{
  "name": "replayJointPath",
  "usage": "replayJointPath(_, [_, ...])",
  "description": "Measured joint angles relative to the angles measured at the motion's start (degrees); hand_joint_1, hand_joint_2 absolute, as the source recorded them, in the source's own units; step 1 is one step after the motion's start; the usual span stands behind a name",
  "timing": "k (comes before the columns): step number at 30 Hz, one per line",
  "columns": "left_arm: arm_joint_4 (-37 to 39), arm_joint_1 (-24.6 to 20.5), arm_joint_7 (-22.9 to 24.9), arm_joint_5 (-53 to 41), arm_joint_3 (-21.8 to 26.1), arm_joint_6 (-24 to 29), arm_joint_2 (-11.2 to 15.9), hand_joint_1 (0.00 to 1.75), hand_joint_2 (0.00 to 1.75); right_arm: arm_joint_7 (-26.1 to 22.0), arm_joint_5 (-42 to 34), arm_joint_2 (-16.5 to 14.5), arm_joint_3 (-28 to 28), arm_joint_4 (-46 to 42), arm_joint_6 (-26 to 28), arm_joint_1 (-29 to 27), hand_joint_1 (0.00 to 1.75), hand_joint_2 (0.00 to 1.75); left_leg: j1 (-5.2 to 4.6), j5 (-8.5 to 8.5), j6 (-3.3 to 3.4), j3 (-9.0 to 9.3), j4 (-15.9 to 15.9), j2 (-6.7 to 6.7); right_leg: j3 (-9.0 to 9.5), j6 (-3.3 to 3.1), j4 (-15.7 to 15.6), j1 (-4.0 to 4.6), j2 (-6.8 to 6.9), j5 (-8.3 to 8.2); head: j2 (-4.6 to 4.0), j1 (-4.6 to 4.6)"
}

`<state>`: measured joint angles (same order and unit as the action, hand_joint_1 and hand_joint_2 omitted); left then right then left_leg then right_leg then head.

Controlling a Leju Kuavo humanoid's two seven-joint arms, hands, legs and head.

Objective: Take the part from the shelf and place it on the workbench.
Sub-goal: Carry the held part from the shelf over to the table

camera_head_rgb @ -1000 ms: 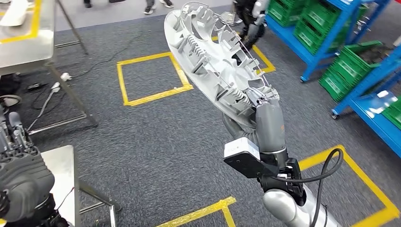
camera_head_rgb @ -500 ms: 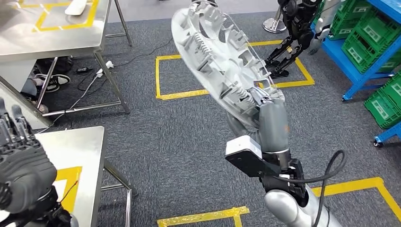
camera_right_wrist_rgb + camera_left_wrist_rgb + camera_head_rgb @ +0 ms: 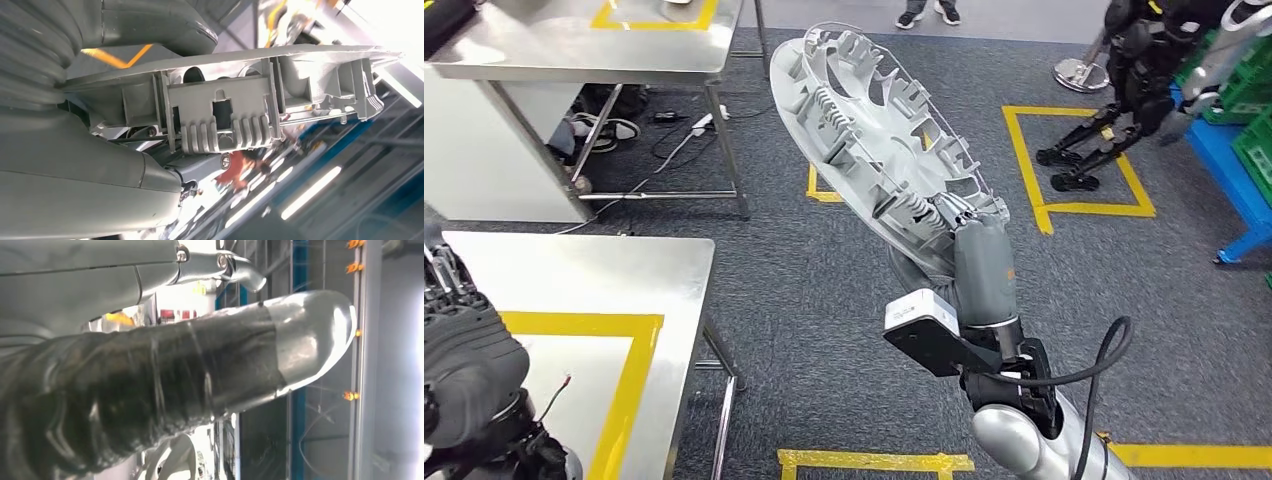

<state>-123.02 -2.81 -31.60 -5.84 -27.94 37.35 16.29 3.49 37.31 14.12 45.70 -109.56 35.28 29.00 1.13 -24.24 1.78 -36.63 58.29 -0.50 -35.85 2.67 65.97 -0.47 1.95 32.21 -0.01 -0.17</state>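
The part is a large round grey plastic wheel cover with ribs and clips on its inner face. My right hand grips it by the lower rim and holds it tilted above the carpet, right of the workbench. In the right wrist view the part's rim and a clip sit against my right hand. The workbench is a steel table with a yellow taped square, at the lower left. My left hand hangs over it, fingers straight and holding nothing; one dark finger stretches across the left wrist view.
A second steel table stands at the back left, with cables and shoes beneath it. A dark robot stands at the back right beside a blue shelf. Yellow tape squares mark the grey carpet. A person's feet show at the top.
The whole picture has swung, so the camera has turned: the workbench now covers more of the lower left and the blue shelves have slid off to the right. My right hand still holds the part.
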Motion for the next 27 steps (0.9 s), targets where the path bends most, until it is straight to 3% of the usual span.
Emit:
replayJointPath(2, [-0.1,0.0,0.0,-1.5,0.0,0.6,0.0,0.00,0.00,-0.2,-0.5,0.0,0.2,0.3,-0.2,-0.5,1.75,1.75,-0.19,0.01,0.23,-0.03,0.1,-1.66,-3.54,-0.14,7.2,-0.02,-1.26,2.42,0.01,0.64])
replayJointPath(3, [-0.3,0.0,0.1,-2.2,-0.1,0.8,0.0,0.00,0.00,-0.3,-0.7,0.0,0.3,0.4,-0.3,-0.8,1.75,1.75,-0.29,0.02,0.26,-0.03,0.1,-2.57,-4.42,-0.32,8.6,0.00,-1.47,2.24,0.01,0.86])
replayJointPath(4, [-0.5,0.0,0.3,-2.7,-0.1,1.0,0.1,0.00,0.00,-0.4,-0.9,0.0,0.5,0.6,-0.4,-1.0,1.75,1.75,-0.35,0.01,0.26,-0.02,0.2,-3.50,-4.33,-0.58,7.8,0.04,-1.67,1.00,0.01,1.04])
replayJointPath(5, [-0.7,0.0,0.5,-3.0,-0.1,1.1,0.1,0.00,0.00,-0.5,-1.0,0.0,0.6,0.6,-0.5,-1.1,1.75,1.75,-0.38,0.01,0.26,-0.01,0.3,-4.41,-3.24,-0.92,4.8,0.09,-2.13,-1.07,0.01,1.19])
replayJointPath(7, [-1.2,0.0,0.9,-3.4,-0.1,1.2,0.1,0.00,0.00,-0.6,-1.2,-0.1,0.7,0.7,-0.5,-1.2,1.75,1.75,-0.29,0.10,0.09,-0.17,0.5,-6.00,-0.13,-1.61,-2.7,0.07,-4.60,-4.52,0.01,1.37])
replayJointPath(9, [-1.6,0.0,1.1,-4.0,-0.2,1.5,0.2,0.00,0.00,-0.8,-1.4,-0.2,0.9,0.8,-0.6,-1.1,1.75,1.75,0.06,0.48,-0.57,-0.71,0.4,-7.41,1.78,-1.96,-6.5,0.14,-6.32,-5.34,0.01,1.46])
replayJointPath(11, [-2.0,0.0,1.4,-4.9,-0.3,2.0,0.4,0.00,0.00,-1.1,-1.6,-0.3,0.9,1.0,-0.8,-1.1,1.75,1.75,0.41,1.04,-1.53,-1.14,0.1,-8.83,2.36,-2.20,-7.3,0.34,-5.45,-5.47,0.01,1.64])
replayJointPath(12, [-2.3,0.1,1.7,-5.4,-0.3,2.3,0.6,0.00,0.00,-1.2,-1.8,-0.5,0.9,1.1,-0.9,-1.1,1.75,1.75,0.39,1.06,-1.81,-1.41,0.1,-8.63,2.62,-2.41,-7.9,0.33,-4.70,-5.77,0.01,1.63])
replayJointPath(14, [-3.1,0.0,2.2,-6.6,-0.4,2.5,0.9,0.00,0.00,-1.4,-2.0,-1.0,1.0,1.5,-1.3,-1.1,1.75,1.75,0.02,-0.65,-2.18,-2.98,2.9,-5.31,3.24,-2.96,-9.0,0.24,-3.15,-6.38,0.01,1.07])
replayJointPath(16, [-3.5,-0.2,2.9,-7.7,-0.4,2.7,1.2,0.00,0.00,-1.8,-2.1,-1.4,1.3,2.0,-1.9,-1.2,1.75,1.75,-0.14,-4.01,-2.48,-6.23,9.6,-1.21,3.41,-3.33,-9.5,0.38,-1.64,-6.57,0.01,0.38])
replayJointPath(18, [-3.8,-0.2,3.9,-8.6,-0.5,2.7,1.3,0.00,0.00,-2.1,-2.1,-1.7,1.6,2.5,-2.5,-1.2,1.75,1.75,-0.03,-5.60,-2.81,-8.54,14.7,-0.02,3.25,-3.36,-9.4,0.45,-0.07,-6.53,0.01,0.01])
replayJointPath(19, [-3.9,-0.2,4.3,-9.1,-0.5,2.7,1.4,0.00,0.00,-2.2,-2.1,-1.9,1.8,2.8,-2.7,-1.2,1.75,1.75,0.03,-5.04,-2.92,-8.19,14.4,0.26,3.19,-3.31,-9.4,0.45,0.71,-6.49,0.01,-0.21])
replayJointPath(21, [-4.2,-0.4,5.2,-9.9,-0.5,2.8,1.5,0.00,0.00,-2.4,-2.0,-2.5,2.3,3.4,-3.2,-1.2,1.75,1.75,0.10,-2.34,-3.04,-4.16,8.0,1.77,3.17,-3.00,-9.1,0.46,2.14,-6.29,0.01,-0.64])
replayJointPath(23, [-4.5,-0.9,5.8,-10.4,-0.5,2.8,1.6,0.00,0.00,-2.5,-2.0,-3.1,2.7,4.0,-3.5,-1.2,1.75,1.75,-0.18,-0.87,-2.55,0.12,1.5,3.73,3.09,-2.36,-8.5,0.73,3.30,-5.88,0.00,-0.99])
replayJointPath(24, [-4.6,-1.1,6.0,-10.5,-0.5,2.8,1.6,0.00,0.00,-2.6,-1.9,-3.3,2.9,4.2,-3.6,-1.1,1.75,1.75,-0.35,-0.83,-2.12,1.02,0.1,4.15,3.07,-2.03,-8.3,0.87,3.81,-5.71,0.00,-1.00])
replayJointPath(26, [-4.9,-1.3,6.2,-10.7,-0.5,2.8,1.7,0.00,0.00,-2.7,-1.8,-3.7,3.4,4.6,-3.7,-1.0,1.75,1.75,-0.54,-0.77,-1.14,1.01,-0.1,2.88,3.18,-1.44,-8.2,0.89,4.98,-5.50,0.01,-0.80])
replayJointPath(27, [-5.0,-1.3,6.3,-10.8,-0.5,2.8,1.7,0.00,0.00,-2.7,-1.8,-3.9,3.5,4.7,-3.7,-1.0,1.75,1.75,-0.48,-0.68,-0.82,0.98,-0.1,2.22,3.06,-1.06,-7.9,0.76,4.89,-5.24,0.01,-0.71])
